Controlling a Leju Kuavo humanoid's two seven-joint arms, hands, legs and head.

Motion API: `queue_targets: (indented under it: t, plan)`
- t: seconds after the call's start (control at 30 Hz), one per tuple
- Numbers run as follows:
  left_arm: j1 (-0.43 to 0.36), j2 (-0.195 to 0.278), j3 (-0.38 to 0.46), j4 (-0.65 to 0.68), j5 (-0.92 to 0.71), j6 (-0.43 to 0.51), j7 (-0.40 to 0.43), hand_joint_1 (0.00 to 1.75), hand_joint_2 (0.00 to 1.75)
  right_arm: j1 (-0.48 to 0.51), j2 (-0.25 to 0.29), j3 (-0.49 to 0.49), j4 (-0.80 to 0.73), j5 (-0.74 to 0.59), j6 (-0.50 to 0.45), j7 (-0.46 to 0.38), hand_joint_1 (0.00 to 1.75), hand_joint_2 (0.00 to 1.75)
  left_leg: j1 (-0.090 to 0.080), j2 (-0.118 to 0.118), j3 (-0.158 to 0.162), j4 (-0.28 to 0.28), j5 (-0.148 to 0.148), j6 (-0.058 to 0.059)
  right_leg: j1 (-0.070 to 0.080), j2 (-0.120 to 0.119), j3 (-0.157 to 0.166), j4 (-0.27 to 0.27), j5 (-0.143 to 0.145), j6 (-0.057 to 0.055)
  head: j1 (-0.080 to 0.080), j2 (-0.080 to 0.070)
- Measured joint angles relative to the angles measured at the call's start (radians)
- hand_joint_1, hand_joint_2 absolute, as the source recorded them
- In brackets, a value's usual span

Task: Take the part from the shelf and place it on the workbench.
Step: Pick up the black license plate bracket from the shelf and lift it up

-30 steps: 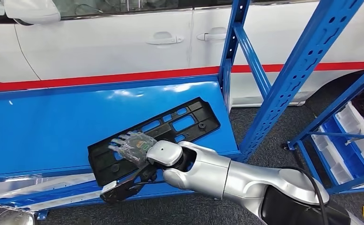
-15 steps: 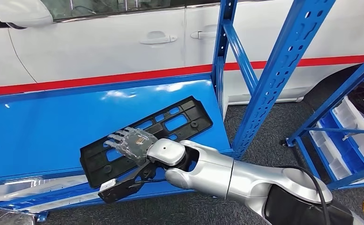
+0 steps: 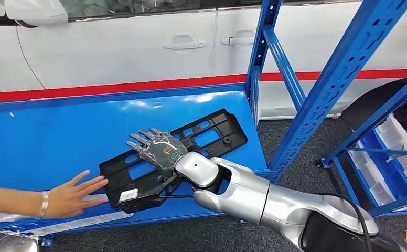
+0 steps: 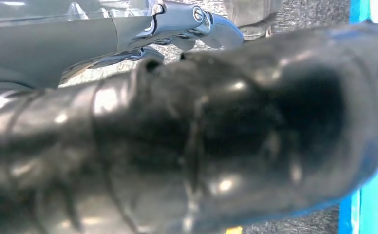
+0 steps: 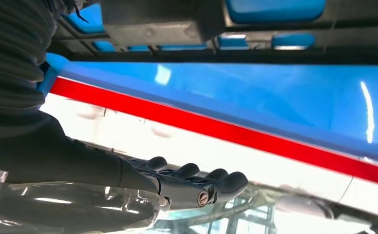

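Right hand [image 3: 157, 149] with fingers spread flat over black part [image 3: 212, 131] on blue shelf [image 3: 49, 136].

Head view high, facing down onto shelf [image 3: 60, 136]; wrist views close-up.

1. We log the part [image 3: 175, 149] as matt black moulded plastic with open cut-outs.
2. The shelf [image 3: 60, 131] looks like painted blue metal, glossy, with bright reflections; its uprights are perforated.
3. We see the right hand [image 3: 157, 149] covered by a clear, shiny film; the arm behind it is smooth silver.
4. The floor [image 3: 296, 157] appears as rough, dark grey carpet.
5. The car body [image 3: 112, 52] is glossy white.
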Motion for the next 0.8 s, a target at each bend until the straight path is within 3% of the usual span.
queue_targets:
  t: [0.07,0.13,0.2,0.3,0.37,0.4,0.47,0.53,0.6,0.7,0.8]
  plan:
    - [-0.001,0.0,0.0,0.0,0.0,-0.001,0.0,0.0,0.0,0.003,-0.003,-0.007,-0.004,0.007,-0.003,0.0,0.0,1.75,-0.003,-0.001,-0.005,0.007,-0.003,-0.009,0.003,0.002,0.024,-0.049,0.007,-0.007,0.0,0.0]
    - [-0.001,0.001,0.0,0.0,0.0,-0.001,0.0,0.0,0.0,0.008,-0.005,-0.014,-0.007,0.014,-0.005,0.0,0.0,1.75,-0.003,-0.001,-0.007,0.007,-0.003,-0.018,0.003,0.004,0.024,-0.054,0.01,-0.015,0.0,0.0]
    - [-0.001,0.002,0.0,0.0,0.0,-0.001,0.0,0.0,0.0,0.01,-0.006,-0.023,-0.012,0.02,-0.009,0.0,0.0,1.75,-0.001,0.0,-0.021,0.036,-0.026,-0.028,-0.002,0.003,0.026,-0.059,0.014,-0.026,-0.003,0.0]
    - [-0.001,0.001,0.0,0.0,0.0,-0.001,0.0,0.0,0.0,0.014,-0.007,-0.032,-0.019,0.022,-0.013,0.0,0.0,1.75,0.005,0.001,-0.098,0.201,-0.107,-0.042,-0.003,0.0,0.026,-0.062,0.016,-0.034,-0.008,0.0]
    - [0.0,0.001,0.0,0.0,0.001,-0.001,0.0,0.0,0.0,0.02,-0.009,-0.035,-0.02,0.022,-0.013,0.0,0.0,1.75,0.006,0.001,-0.133,0.271,-0.118,-0.045,-0.002,0.0,0.026,-0.061,0.015,-0.035,-0.008,0.0]
    - [0.0,0.002,0.0,0.0,0.001,-0.001,0.0,0.0,0.0,0.023,-0.01,-0.036,-0.02,0.023,-0.014,0.0,0.0,1.75,0.007,0.001,-0.126,0.253,-0.097,-0.044,-0.002,0.001,0.026,-0.06,0.015,-0.035,-0.008,0.0]
    - [0.0,0.002,0.0,0.0,0.001,-0.001,-0.001,0.0,0.0,0.025,-0.011,-0.041,-0.024,0.025,-0.014,0.0,0.0,1.75,0.006,0.001,-0.07,0.131,-0.031,-0.038,-0.002,0.003,0.028,-0.059,0.014,-0.033,-0.008,0.0]
    - [-0.003,0.003,0.0,0.0,0.001,-0.001,-0.002,0.0,0.0,0.024,-0.011,-0.047,-0.027,0.027,-0.015,0.0,0.0,1.75,0.0,0.001,-0.02,0.026,0.001,-0.029,0.0,0.004,0.027,-0.059,0.014,-0.027,-0.007,0.0]
    - [-0.004,0.003,-0.001,0.0,0.0,-0.001,-0.003,0.0,0.0,0.024,-0.011,-0.05,-0.029,0.03,-0.015,0.0,0.0,1.75,-0.006,-0.001,-0.009,0.002,0.0,-0.021,0.001,0.003,0.024,-0.061,0.016,-0.016,-0.007,0.0]
    - [-0.003,0.002,-0.001,0.0,0.0,-0.001,-0.003,0.0,0.0,0.025,-0.012,-0.055,-0.032,0.034,-0.017,0.0,0.0,1.75,0.0,-0.001,-0.002,-0.012,0.01,-0.004,0.002,0.002,0.016,-0.043,0.0,0.001,-0.005,0.0]
    - [-0.004,0.002,-0.001,0.0,0.0,-0.002,-0.003,0.0,0.0,0.028,-0.014,-0.062,-0.035,0.039,-0.022,0.0,0.0,1.75,0.002,0.002,0.002,-0.019,0.013,0.009,0.0,0.0,-0.054,0.111,-0.081,0.01,0.0,0.0]
